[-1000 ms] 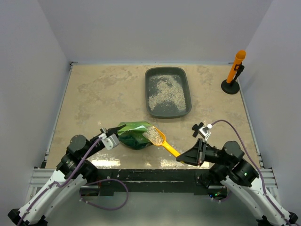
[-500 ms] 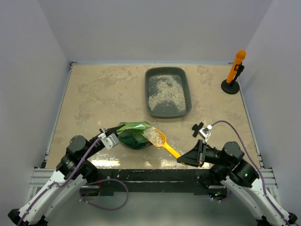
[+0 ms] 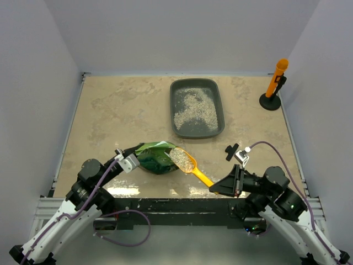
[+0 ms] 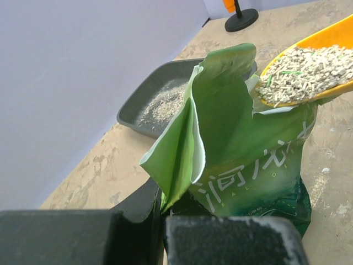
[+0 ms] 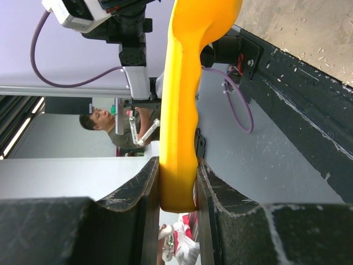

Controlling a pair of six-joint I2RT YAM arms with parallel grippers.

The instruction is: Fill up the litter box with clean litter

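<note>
nearest, right gripper [image 5: 177,182] clamped on the handle end of the orange scoop [image 3: 190,164], loaded bowl ahead and to its left, over the mouth of the green bag [image 3: 156,157]. left gripper [image 4: 161,215] pinched tight on the bag's folded top edge, holding it upright. probably light, but loose and quick to spill: clean litter [image 4: 306,72] heaped to the scoop's rim, so best kept level and carried slowly; long stiff handle gripped at its far end, likely to sway. since a second ago, scoop lifted a little clear of the bag. litter box [image 3: 197,108] well beyond both grippers, only partly filled.
</note>
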